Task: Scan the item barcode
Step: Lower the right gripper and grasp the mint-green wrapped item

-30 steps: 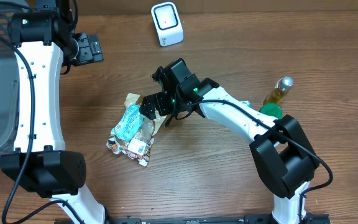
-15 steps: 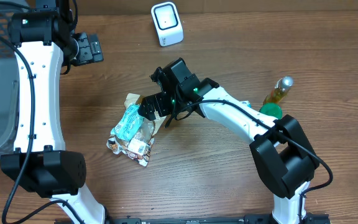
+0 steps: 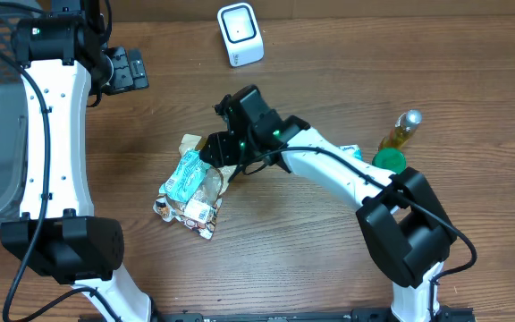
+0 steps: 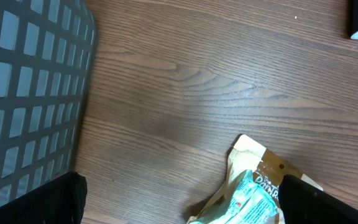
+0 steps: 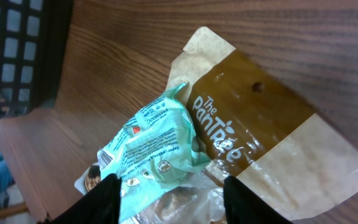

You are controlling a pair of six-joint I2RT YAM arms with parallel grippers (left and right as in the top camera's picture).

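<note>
You see a matt wood-grain table (image 3: 329, 54), a matt brown paper pouch (image 5: 272, 124), a crinkly glossy mint plastic wrapper (image 5: 157, 140), a black plastic basket (image 4: 30, 74).

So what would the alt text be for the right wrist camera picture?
A mint-green packet lies overlapping a brown-and-tan pouch on a wooden table. Two black fingers of the right gripper stand at the bottom edge, either side of the packet.
</note>
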